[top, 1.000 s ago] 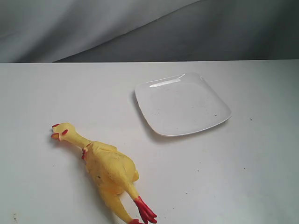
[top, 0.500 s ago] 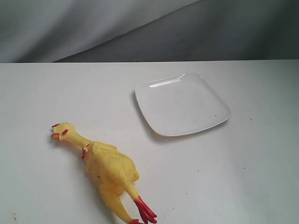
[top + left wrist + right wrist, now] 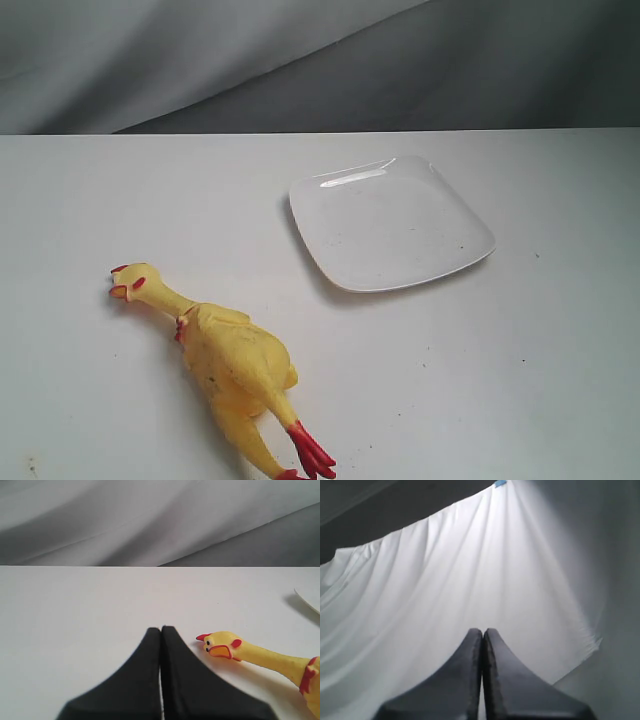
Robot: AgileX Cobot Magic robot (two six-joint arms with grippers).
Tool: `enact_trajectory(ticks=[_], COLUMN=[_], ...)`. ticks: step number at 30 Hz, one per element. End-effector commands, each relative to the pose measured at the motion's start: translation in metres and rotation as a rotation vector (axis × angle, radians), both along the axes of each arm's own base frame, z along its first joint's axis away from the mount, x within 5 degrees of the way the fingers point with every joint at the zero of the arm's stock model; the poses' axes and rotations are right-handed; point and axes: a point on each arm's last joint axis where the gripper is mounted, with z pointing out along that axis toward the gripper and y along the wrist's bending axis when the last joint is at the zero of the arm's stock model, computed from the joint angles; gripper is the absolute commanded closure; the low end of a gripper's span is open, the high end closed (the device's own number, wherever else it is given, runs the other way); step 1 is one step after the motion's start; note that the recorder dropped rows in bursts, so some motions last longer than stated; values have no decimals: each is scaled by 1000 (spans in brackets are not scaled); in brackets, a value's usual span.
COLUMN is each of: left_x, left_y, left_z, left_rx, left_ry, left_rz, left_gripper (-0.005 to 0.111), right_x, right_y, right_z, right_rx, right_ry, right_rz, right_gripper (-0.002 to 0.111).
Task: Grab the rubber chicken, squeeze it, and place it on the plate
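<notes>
The yellow rubber chicken (image 3: 225,355) lies on the white table at the front left, its head toward the left and its red feet at the front edge. Its head and neck (image 3: 235,647) also show in the left wrist view. My left gripper (image 3: 161,628) is shut and empty, its tips well above the table and clear of the chicken, not touching. The white square plate (image 3: 390,222) rests further back, right of centre, with nothing on it. My right gripper (image 3: 483,630) is shut and empty, facing a white cloth backdrop. Neither gripper shows in the exterior view.
The white table (image 3: 520,380) runs back to an edge in front of a grey and white draped cloth (image 3: 200,60). A corner of the plate (image 3: 309,600) shows in the left wrist view.
</notes>
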Motion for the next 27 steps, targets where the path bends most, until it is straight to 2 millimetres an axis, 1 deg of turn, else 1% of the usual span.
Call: enact_trajectory(ticks=[1,3,6,8,9,10,11,12,13,14,15,16,18,20,21,22,23,24,25,26,27], left_x=[0,0,0,0,0,0,0,0,0,0,0,0,0,0,0,0,0,0,0,0,0], left_y=[0,0,0,0,0,0,0,0,0,0,0,0,0,0,0,0,0,0,0,0,0], left_z=[0,0,0,0,0,0,0,0,0,0,0,0,0,0,0,0,0,0,0,0,0], left_rx=[-1,-1,-1,-1,-1,-1,-3,-3,-3,-3,-3,-3,-3,-3,-3,-3,-3,-3,-3,-3,-3], left_ry=[-8,-8,-8,-8,-8,-8,-9,-9,-9,-9,-9,-9,-9,-9,-9,-9,-9,-9,-9,-9,-9], left_rz=[1,1,1,1,1,1,2,2,2,2,2,2,2,2,2,2,2,2,2,2,2], left_gripper=[107,107,107,107,107,107,107,107,107,107,107,107,107,107,107,107,107,107,107,107,107], right_x=[12,25,53,85,106,119,143,154,172,182,198,210,225,230,231,230,229,229,229,230,230], right_y=[8,13,22,31,39,43,52,56,62,65,69,71,74,78,79,81,82,87,91,96,103], right_z=[30,47,70,88,98,101,103,101,95,90,78,70,63,68,76,87,95,105,108,109,107], right_rx=[-62,-97,-201,-272,-256,-271,-327,-349,-396,-440,-565,-655,-825,-1004,-1010,-925,-800,-712,-704,-717,-694], right_ry=[146,215,319,434,487,510,541,557,575,570,533,515,480,439,442,466,513,543,554,569,611], right_rz=[82,129,201,296,406,460,574,628,702,709,667,574,352,62,-68,-159,-150,-87,-36,9,62], right_gripper=[108,108,108,108,108,108,108,108,108,108,108,108,108,108,108,108,108,108,108,108,108])
